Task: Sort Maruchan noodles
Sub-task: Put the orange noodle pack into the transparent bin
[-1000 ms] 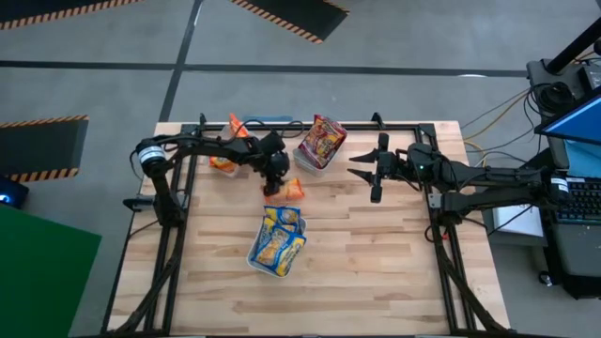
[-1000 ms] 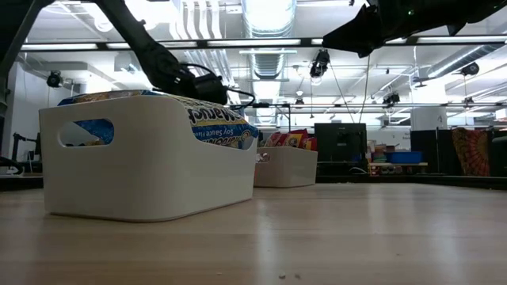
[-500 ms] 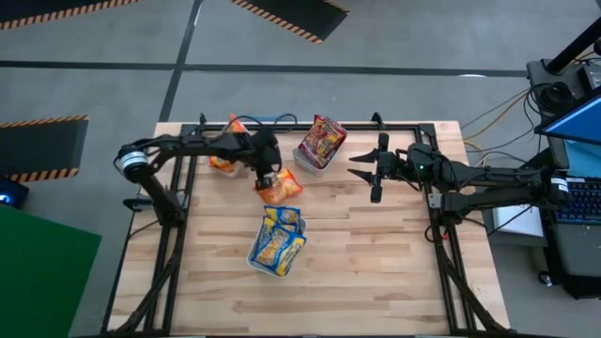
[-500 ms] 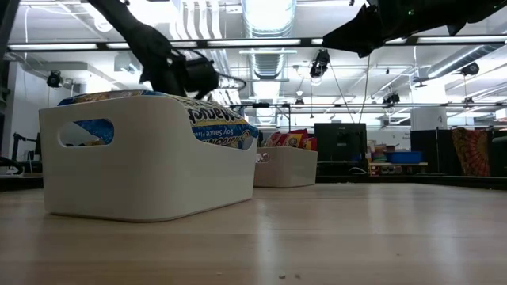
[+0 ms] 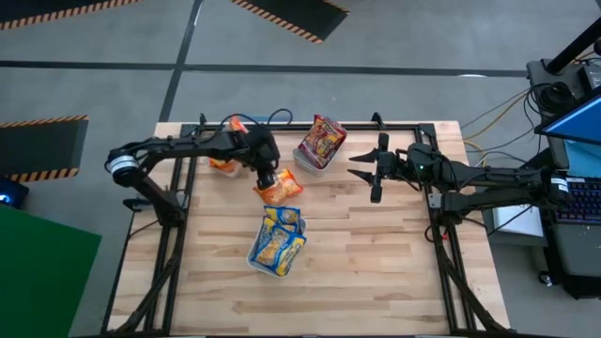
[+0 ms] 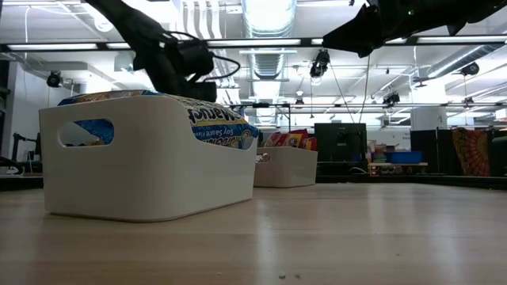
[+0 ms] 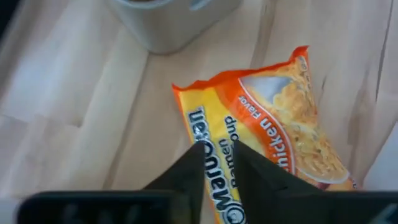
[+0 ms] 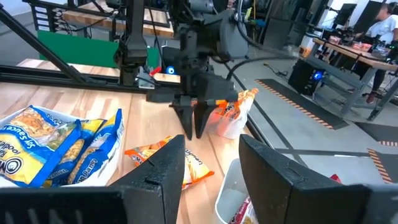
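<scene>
The wooden table (image 5: 376, 263) carries three trays. The tray of blue-and-yellow packets (image 5: 277, 242) sits mid-table. Just beyond it lies an orange packet (image 5: 279, 191) flat on the wood. The left gripper (image 5: 267, 177) hangs above that packet, fingers nearly together, gripping nothing. The right gripper (image 5: 362, 167) waits well off to the side, fingers apart, empty.
</scene>
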Motion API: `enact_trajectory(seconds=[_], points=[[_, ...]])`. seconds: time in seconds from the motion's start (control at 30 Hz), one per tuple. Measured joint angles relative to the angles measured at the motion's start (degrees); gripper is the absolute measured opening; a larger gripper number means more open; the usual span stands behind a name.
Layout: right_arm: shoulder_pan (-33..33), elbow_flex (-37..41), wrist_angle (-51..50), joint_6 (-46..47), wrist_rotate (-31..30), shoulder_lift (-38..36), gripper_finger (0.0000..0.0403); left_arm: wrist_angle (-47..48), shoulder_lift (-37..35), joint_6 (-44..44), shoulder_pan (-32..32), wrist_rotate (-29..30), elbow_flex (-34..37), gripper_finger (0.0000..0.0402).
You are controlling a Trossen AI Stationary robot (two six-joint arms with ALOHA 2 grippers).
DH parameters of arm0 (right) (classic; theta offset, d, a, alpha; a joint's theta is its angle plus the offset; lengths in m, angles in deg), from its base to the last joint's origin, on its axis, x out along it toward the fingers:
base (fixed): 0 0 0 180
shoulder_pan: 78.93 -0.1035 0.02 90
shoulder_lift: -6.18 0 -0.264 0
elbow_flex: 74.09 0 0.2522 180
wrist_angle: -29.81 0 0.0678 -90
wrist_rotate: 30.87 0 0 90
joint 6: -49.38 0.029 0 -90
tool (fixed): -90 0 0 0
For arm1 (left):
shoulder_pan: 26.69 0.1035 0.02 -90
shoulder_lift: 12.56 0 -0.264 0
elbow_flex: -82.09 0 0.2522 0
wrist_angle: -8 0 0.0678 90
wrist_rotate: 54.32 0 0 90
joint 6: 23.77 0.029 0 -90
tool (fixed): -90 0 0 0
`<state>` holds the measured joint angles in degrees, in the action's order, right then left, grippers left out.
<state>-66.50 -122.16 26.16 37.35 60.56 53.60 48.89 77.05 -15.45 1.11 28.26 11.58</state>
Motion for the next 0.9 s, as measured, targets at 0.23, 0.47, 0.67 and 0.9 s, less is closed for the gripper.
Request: enact_trajectory(seconds=[0.23,0.47,0.67,0.9], points=[[0.0,0.0,-0.02,0.02,0.04,0.0,0.0139,-0.63,5.38,0.23,0.01,-0.22,0.03,0.0184],[0.0,0.0,-0.33,0.44,0.04,-0.02,0.0143,-2.65,10.29,2.79,0.01,-3.07,0.02,0.0261],[0.0,0.0,-0.41,0.37,0.04,-0.02,0.0139,-5.26,12.25,3.08,-0.01,-5.86,-0.07,0.0268],[0.0,0.0,-0.42,0.04,0.04,-0.02,0.0143,-5.54,12.41,3.57,-0.01,-5.7,-0.09,0.0215]])
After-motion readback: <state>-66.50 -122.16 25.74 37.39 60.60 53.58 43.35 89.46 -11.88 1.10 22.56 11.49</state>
